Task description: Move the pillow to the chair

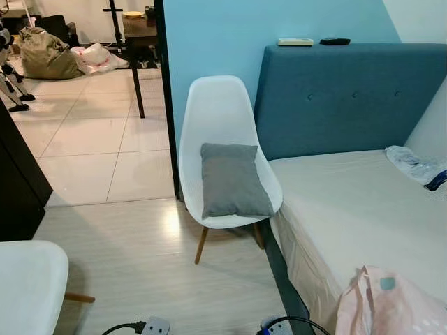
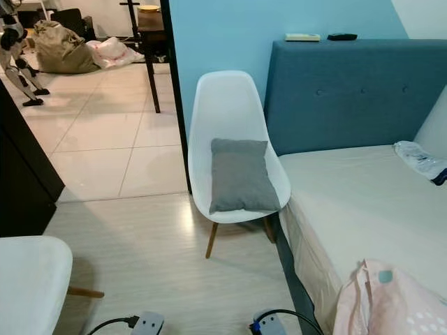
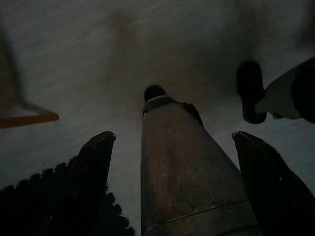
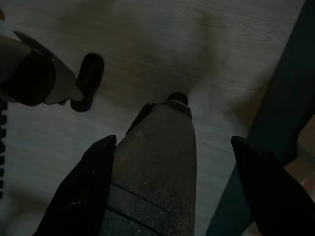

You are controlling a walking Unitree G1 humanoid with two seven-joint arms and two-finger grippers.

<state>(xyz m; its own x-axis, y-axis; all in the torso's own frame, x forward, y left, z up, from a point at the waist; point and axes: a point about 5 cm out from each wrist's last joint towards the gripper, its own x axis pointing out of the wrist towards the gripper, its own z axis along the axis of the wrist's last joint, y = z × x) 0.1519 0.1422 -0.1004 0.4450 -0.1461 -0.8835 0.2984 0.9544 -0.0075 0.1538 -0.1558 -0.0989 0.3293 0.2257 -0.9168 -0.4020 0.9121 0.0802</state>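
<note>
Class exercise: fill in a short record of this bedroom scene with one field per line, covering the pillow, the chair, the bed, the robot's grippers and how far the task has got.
pillow: grey pillow, lying on the seat, leaning against the backrest
chair: white shell chair with wooden legs, beside the bed
bed: bare mattress, blue headboard
left gripper: left gripper open, pointing down at the floor, holding nothing
right gripper: right gripper open, pointing down at the floor, holding nothing
task state: pillow already on the chair

Grey pillow (image 2: 241, 176) lying on white chair (image 2: 227, 105) beside bed (image 2: 356, 202).
</note>
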